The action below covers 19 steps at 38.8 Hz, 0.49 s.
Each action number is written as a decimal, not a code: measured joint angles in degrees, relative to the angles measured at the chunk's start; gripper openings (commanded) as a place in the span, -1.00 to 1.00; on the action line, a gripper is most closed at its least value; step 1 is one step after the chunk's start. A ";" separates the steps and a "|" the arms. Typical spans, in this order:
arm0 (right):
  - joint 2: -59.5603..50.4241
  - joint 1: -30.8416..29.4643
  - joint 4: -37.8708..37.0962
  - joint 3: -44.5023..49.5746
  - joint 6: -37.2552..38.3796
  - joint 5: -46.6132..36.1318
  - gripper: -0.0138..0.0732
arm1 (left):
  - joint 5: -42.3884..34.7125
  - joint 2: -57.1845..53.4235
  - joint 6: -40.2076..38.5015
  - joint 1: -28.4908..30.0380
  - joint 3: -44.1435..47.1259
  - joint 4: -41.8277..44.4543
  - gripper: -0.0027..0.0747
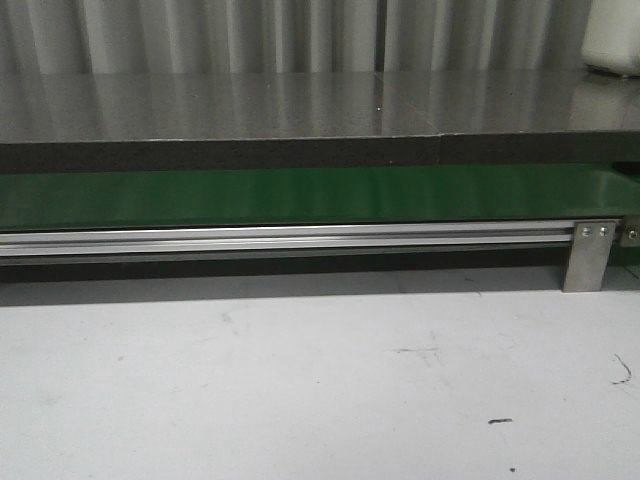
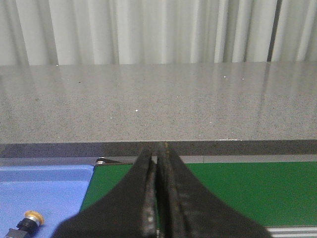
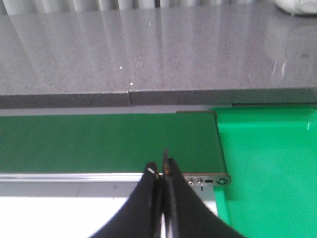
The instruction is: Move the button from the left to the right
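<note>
The small push button with a round orange-yellow cap and black boxy body (image 2: 27,221) is seen lying on its side in a shallow blue plastic tray (image 2: 54,188) by the left end of the green conveyor belt (image 2: 247,193), its long axis roughly level. It lies well to the left of the left tool (image 2: 157,198), whose black fingers are pressed together and empty. The right tool (image 3: 162,183), likewise closed on nothing, is held near the bright green tray (image 3: 267,163) at the belt's right end, so the left arm is judged the nearer.

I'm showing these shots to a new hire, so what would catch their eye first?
Probably the green conveyor belt running across the front view behind the aluminium rail. Next, the bright green tray at the belt's right end, and the button with its orange-yellow cap lying in the blue tray at the left end.
</note>
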 measured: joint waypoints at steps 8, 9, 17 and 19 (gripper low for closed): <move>0.16 0.00 0.00 -0.13 0.00 0.14 0.38 | 0.45 0.14 0.00 0.00 -0.12 0.00 0.36; 0.16 0.00 0.00 -0.13 0.00 0.14 0.52 | 0.53 0.14 0.00 0.00 -0.12 0.00 0.55; 0.16 0.00 0.00 -0.13 0.00 0.14 0.82 | 1.14 0.14 0.00 0.00 -0.12 0.00 0.86; 0.16 0.00 0.00 -0.13 0.00 0.14 0.82 | 1.34 0.14 0.00 0.00 -0.12 0.00 0.86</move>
